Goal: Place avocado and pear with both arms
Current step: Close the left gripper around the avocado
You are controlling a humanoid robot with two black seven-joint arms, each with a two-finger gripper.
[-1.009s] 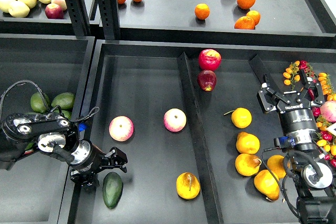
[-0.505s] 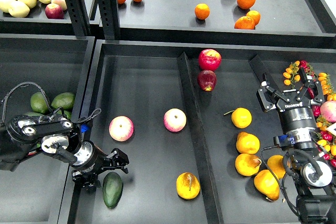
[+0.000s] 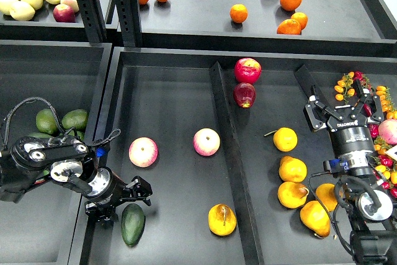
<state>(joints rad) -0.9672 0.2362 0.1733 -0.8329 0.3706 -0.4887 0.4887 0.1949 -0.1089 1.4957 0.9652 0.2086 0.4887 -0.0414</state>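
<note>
The dark green avocado [image 3: 133, 224] lies in the left compartment of the big black tray [image 3: 167, 79], near its front left corner. My left gripper [image 3: 134, 194] hovers just above and beside it, fingers spread and empty. The pear with a brownish-red blotch [image 3: 222, 220] lies in the same compartment by the divider [image 3: 226, 147]. My right gripper [image 3: 339, 105] is open and empty over the right compartment, behind the plain yellow pears [image 3: 293, 169].
Two pink-yellow apples [image 3: 143, 152] [image 3: 206, 142] lie mid-tray. Two red apples [image 3: 247, 70] sit to the right of the divider. Lighter avocados [image 3: 74, 119] lie in the left bin. Oranges [image 3: 239, 13] are on the rear shelf. Small mixed fruit [image 3: 378, 97] is at the right edge.
My left arm has drifted slightly down and to the right, staying next to the avocado. The right arm and all fruit have not moved.
</note>
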